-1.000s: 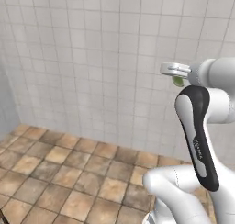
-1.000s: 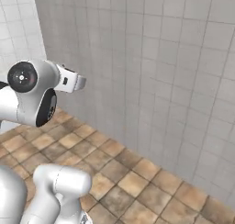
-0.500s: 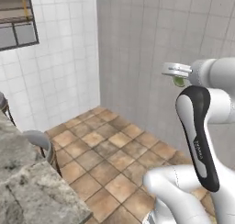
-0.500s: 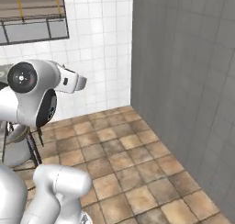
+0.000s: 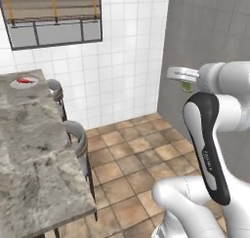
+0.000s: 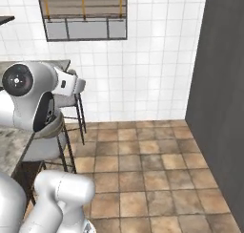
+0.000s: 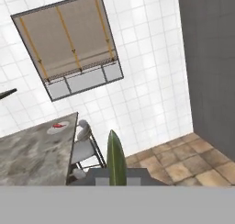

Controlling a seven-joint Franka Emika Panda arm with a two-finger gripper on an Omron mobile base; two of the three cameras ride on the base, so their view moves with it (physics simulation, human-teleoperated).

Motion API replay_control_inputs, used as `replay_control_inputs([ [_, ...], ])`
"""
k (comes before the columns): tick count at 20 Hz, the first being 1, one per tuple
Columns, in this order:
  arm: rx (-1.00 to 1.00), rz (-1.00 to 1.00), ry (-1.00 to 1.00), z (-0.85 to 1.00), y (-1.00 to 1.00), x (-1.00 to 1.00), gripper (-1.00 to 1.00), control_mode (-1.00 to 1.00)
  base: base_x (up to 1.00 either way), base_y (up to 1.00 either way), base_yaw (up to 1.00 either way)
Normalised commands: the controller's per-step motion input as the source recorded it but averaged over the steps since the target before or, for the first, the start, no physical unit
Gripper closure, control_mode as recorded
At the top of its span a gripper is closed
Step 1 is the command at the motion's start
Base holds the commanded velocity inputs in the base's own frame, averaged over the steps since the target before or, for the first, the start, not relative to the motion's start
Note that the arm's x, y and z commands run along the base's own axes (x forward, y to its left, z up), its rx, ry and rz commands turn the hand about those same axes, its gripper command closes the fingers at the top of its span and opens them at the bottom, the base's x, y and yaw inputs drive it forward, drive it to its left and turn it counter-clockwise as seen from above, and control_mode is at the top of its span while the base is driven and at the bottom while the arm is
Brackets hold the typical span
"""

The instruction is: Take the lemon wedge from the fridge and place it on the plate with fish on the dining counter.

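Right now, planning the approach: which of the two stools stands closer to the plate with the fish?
The farther stool, beside the dining counter end where the plate with the fish sits; the other stool stands nearer the robot.

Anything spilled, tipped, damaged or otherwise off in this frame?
Nothing stands out. The small red-orange fish lies on its round pale plate at the far end of the grey-brown marbled counter. The tiny green lemon wedge sits upright between the closed jaws. The metal stools stand straight beside the counter.
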Motion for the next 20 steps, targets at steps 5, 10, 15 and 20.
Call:
replay_control_inputs([
  [5,0.0,0.0,0.0,0.0,0.0,0.0,1.0,1.0,0.92,-0.8,0.28],
  [10,0.0,0.0,0.0,0.0,0.0,0.0,1.0,1.0,1.0,-0.61,0.2],
  [15,0.0,0.0,0.0,0.0,0.0,0.0,1.0,1.0,1.0,-0.23,0.21],
  [20,0.0,0.0,0.0,0.0,0.0,0.0,1.0,1.0,1.0,0.0,0.37],
])
